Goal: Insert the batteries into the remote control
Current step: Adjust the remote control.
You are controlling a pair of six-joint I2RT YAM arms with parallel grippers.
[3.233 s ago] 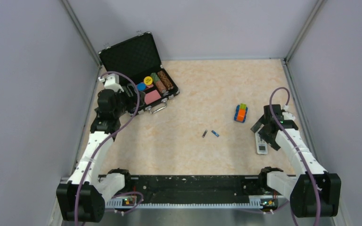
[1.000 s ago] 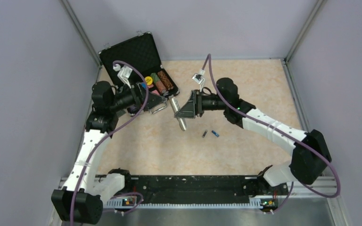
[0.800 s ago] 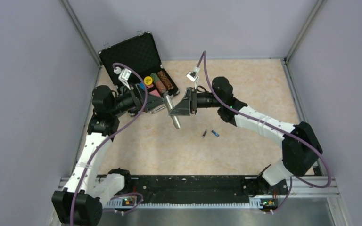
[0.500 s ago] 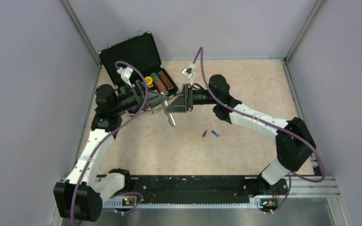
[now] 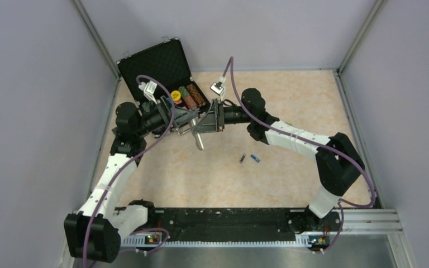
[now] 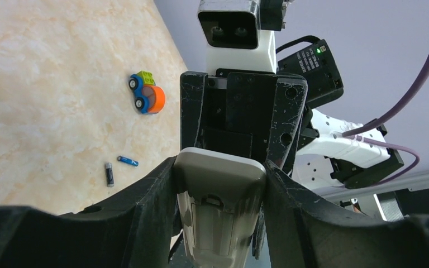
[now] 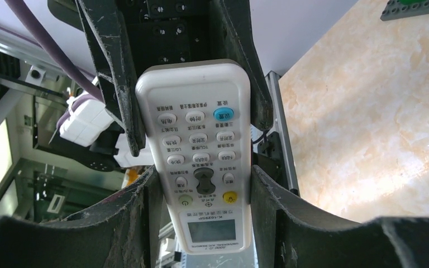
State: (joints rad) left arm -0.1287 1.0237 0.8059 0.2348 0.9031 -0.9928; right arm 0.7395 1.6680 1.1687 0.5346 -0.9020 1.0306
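Note:
The white remote control hangs in mid-air left of centre, held between both grippers. My right gripper is shut on its screen end, with the buttons facing that camera. My left gripper is shut on the opposite end, where the greyish back and its closed battery cover show. In the wrist views each gripper, left and right, has both fingers pressed on the remote's sides. The dark grey battery and the blue battery lie loose on the table; they also show in the left wrist view, dark grey and blue.
An open black case with coloured items stands at the back left, just behind the left gripper. The orange-green-blue block toy lies on the table beyond the batteries. A grey plate's edge shows at the far left.
My right arm picked the remote up from the right side and carried it across to the left. The left gripper swung in and closed on its free end.

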